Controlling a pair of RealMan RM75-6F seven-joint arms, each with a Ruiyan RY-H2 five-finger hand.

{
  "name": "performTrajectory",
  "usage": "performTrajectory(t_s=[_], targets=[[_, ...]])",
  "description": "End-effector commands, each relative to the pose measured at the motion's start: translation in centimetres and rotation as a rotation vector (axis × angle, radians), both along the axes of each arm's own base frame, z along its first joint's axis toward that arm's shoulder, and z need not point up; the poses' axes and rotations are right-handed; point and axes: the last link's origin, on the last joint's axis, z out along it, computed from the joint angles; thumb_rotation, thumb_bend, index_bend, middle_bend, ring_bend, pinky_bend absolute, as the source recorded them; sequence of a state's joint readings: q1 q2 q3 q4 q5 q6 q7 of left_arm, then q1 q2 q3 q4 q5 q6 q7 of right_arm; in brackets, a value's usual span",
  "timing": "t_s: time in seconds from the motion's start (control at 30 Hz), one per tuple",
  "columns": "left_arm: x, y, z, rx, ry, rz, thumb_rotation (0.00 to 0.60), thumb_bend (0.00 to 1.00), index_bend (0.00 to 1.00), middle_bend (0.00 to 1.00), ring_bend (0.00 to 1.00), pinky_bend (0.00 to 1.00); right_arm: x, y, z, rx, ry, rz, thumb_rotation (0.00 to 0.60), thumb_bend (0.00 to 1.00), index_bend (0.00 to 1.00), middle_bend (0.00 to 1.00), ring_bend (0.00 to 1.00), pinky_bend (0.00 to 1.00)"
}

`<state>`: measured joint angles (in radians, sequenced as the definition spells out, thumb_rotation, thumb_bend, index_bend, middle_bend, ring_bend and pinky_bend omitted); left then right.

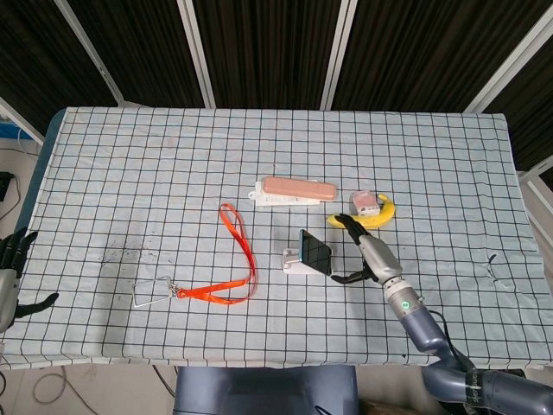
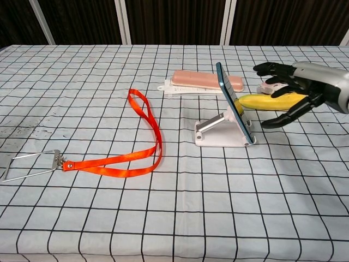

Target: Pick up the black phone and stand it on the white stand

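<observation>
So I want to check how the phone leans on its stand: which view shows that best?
The chest view: it catches the black phone edge-on, tilted back against the white stand. The head view looks down on its dark face, hiding the lean and most of the stand.
</observation>
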<state>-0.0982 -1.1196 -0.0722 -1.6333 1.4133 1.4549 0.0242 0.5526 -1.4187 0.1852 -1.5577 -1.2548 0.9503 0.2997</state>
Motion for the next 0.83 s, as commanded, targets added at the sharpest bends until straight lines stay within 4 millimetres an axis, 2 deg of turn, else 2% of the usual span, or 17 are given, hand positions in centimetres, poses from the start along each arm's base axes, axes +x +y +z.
performTrajectory(t_s=[0.03,0.2,0.3,0.43,0.6,0.83], targets=[[0.0,0.0,0.1,0.001,0.000,-0.001,0.600,0.00,0.00,0.00,0.00,0.00,-2.2,1.2,2.7,-0.047,0.127,0.010,0.600,0.00,0.00,0.00,0.00,0.15],[-0.1,-0.1,0.1,-0.001,0.020,-0.004,0.600,0.00,0.00,0.00,0.00,0.00,-5.6,3.3,7.4,-0.155,0.312,-0.017,0.600,0.00,0.00,0.00,0.00,0.15],[-0.2,-0.2,0.1,0.002,0.031,0.000,0.600,0.00,0.00,0.00,0.00,0.00,-8.1,5.1,10.8,-0.275,0.525,-0.007,0.600,0.00,0.00,0.00,0.00,0.15],[-0.2,-0.3,0.1,0.009,0.039,0.000,0.600,0.00,0.00,0.00,0.00,0.00,-10.6,7.6,13.3,-0.377,0.741,-0.050,0.600,0.01,0.00,0.00,0.00,0.15],[-0.2,-0.3,0.2,0.025,0.051,-0.004,0.600,0.00,0.00,0.00,0.00,0.00,-11.7,9.3,15.0,-0.449,0.831,-0.093,0.600,0.01,0.00,0.00,0.00,0.15],[-0.4,-0.2,0.0,0.016,0.066,0.003,0.600,0.00,0.00,0.00,0.00,0.00,-12.2,10.4,15.7,-0.495,0.800,-0.123,0.600,0.02,0.00,0.00,0.00,0.15]])
